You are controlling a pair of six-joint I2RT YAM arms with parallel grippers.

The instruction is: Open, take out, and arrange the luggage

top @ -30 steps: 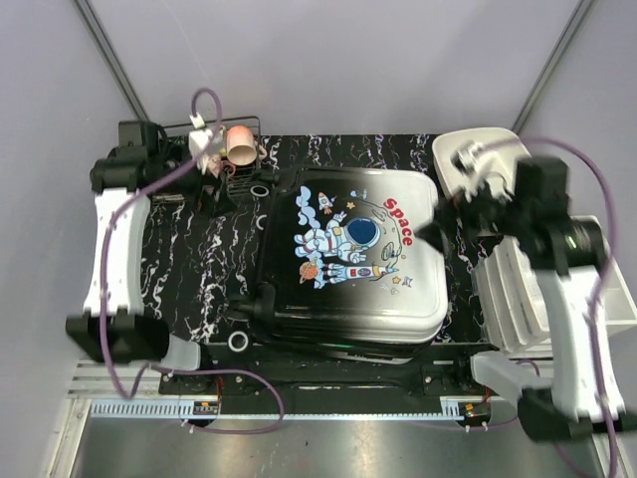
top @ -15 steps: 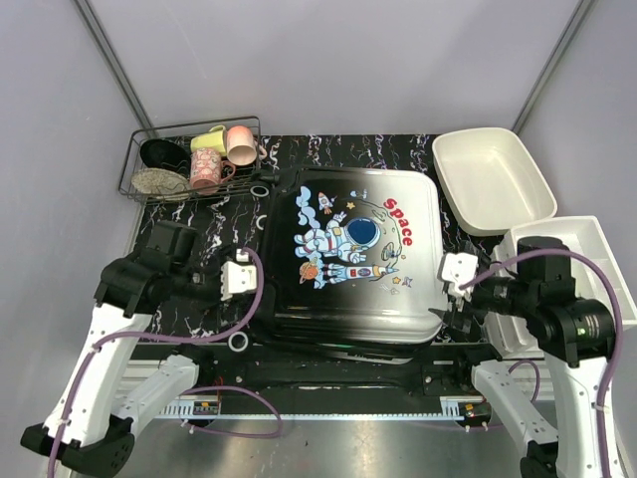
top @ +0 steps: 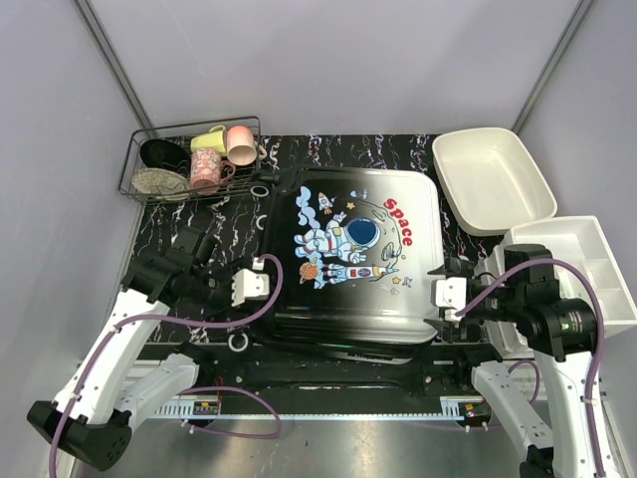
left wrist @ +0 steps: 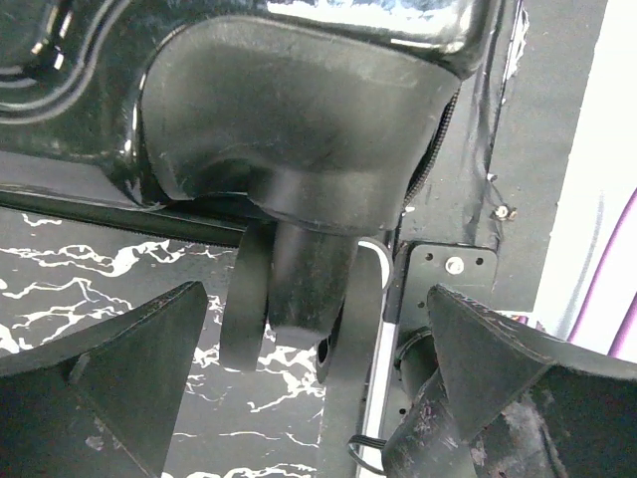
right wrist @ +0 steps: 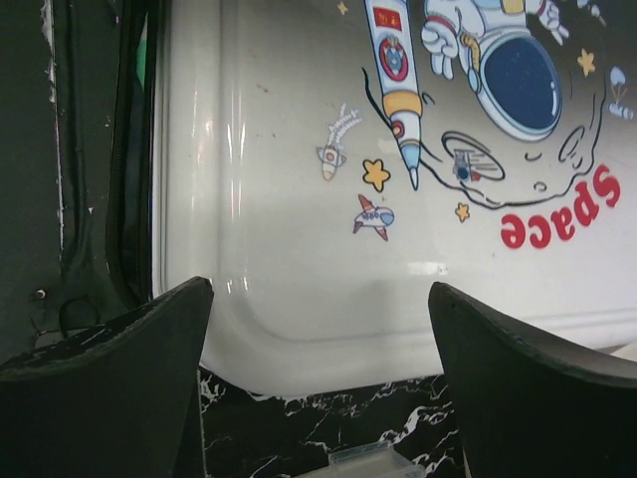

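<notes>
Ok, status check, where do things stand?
Both open: left hand at a wheel of the suitcase, right hand at its right edge. Suitcase shut, flat, print up. Nothing blocking either hand.

The left arm (top: pixel 105 354) and right arm (top: pixel 503 388) wear white shells, black joints, purple cables (top: pixel 199 321), black wedge fingers (left wrist: pixel 109 368).
</notes>
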